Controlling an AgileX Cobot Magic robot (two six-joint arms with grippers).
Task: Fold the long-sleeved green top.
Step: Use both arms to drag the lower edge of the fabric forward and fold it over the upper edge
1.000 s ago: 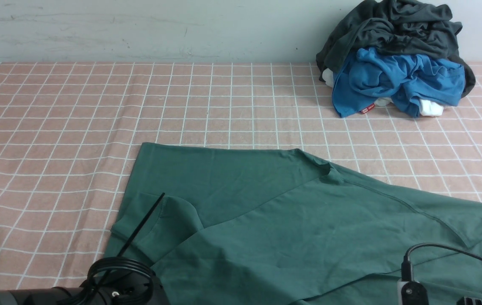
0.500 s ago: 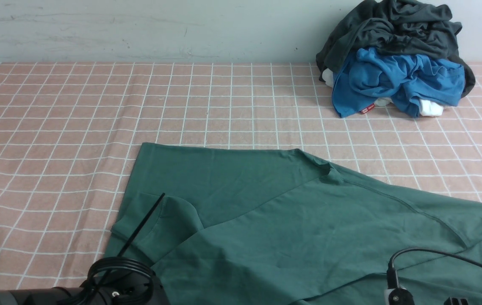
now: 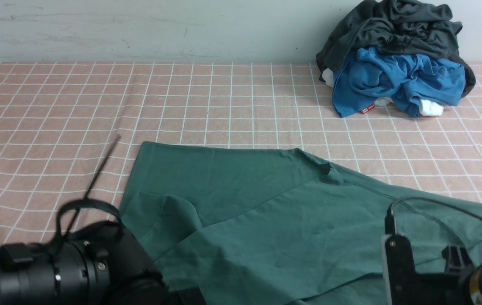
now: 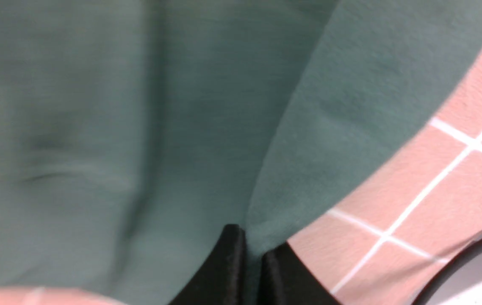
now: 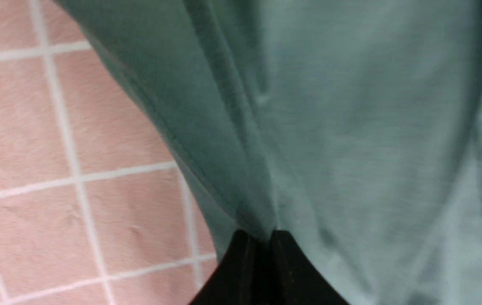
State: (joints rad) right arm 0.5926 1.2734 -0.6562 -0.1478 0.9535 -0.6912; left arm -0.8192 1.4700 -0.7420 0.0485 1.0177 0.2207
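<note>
The green long-sleeved top (image 3: 275, 212) lies spread over the near half of the checked cloth, partly folded, with one sleeve reaching to the right edge. My left gripper (image 4: 253, 248) is shut on a pinch of its fabric (image 4: 207, 127) at the near left; in the front view only the arm's wrist (image 3: 67, 267) shows, the jaws hidden below the frame. My right gripper (image 5: 262, 239) is shut on a gathered fold of the top (image 5: 351, 127) next to its hem; in the front view only its wrist (image 3: 436, 275) shows at the near right.
A pile of clothes stands at the far right against the wall: a dark charcoal-grey garment (image 3: 393, 25) over a bright blue garment (image 3: 397, 80) with a small red tag. The pink checked cloth (image 3: 139, 97) covers the table. A black cable (image 3: 436, 203) arcs over the right wrist.
Both arms have risen and come further into the front view. The left wrist and its thin black rod have moved left and up. The top's near edge is pulled up slightly.
</note>
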